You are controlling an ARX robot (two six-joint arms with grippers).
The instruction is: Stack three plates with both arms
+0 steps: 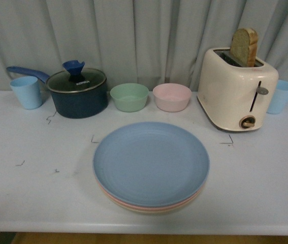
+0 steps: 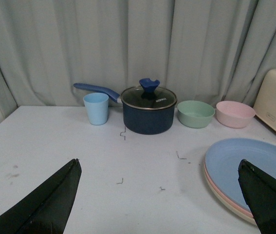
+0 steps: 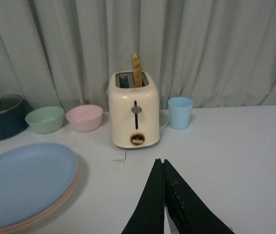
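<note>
Plates: all three stacked mid-table near the front edge, blue plate (image 1: 151, 163) on top, pink plate (image 1: 149, 208) under it, beige plate (image 1: 159, 212) at the bottom, only rims peeking out.
Left gripper (image 2: 159, 195): jaws spread wide, holding nothing, beside the stack.
Right gripper (image 3: 164, 195): fingers pressed together, nothing between them.
Back row: pot (image 1: 78, 93), green bowl (image 1: 129, 97), pink bowl (image 1: 171, 97), toaster (image 1: 236, 89), two blue cups.

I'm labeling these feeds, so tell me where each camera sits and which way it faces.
Front: on the body, facing the blue plate stack; no arm shows.
Left wrist: on the left arm, facing the pot; left gripper fingers apart.
Right wrist: on the right arm, facing the toaster; right gripper fingers together.
All share the stack.
</note>
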